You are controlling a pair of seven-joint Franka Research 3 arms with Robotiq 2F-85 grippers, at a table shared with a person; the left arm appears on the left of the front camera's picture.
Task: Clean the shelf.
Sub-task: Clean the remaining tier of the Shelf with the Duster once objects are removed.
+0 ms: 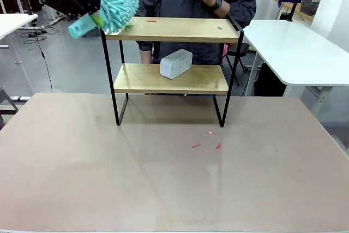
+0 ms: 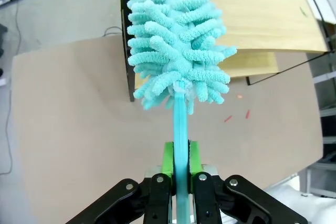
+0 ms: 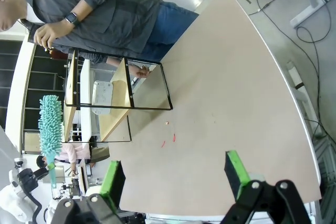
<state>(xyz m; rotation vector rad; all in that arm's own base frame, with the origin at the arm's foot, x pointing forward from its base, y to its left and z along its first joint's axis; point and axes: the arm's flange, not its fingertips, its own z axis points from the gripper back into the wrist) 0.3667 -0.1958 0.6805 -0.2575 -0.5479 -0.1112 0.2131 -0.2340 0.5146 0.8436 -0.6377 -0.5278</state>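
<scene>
Left gripper [image 2: 179,161] clamps a duster [image 2: 176,35] at the top-left corner of the shelf [image 1: 174,29], far-centre on the table [image 1: 163,189]; right gripper [image 3: 173,174] gapes apart. Dusting its top seems in hand. Next, sweep right over what may be scraps [image 1: 151,21].

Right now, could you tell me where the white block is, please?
In the front view, the white block sits on the lower board of the shelf, near its middle, below and right of the teal duster.

Left jaws clamped, right jaws wide apart
</scene>
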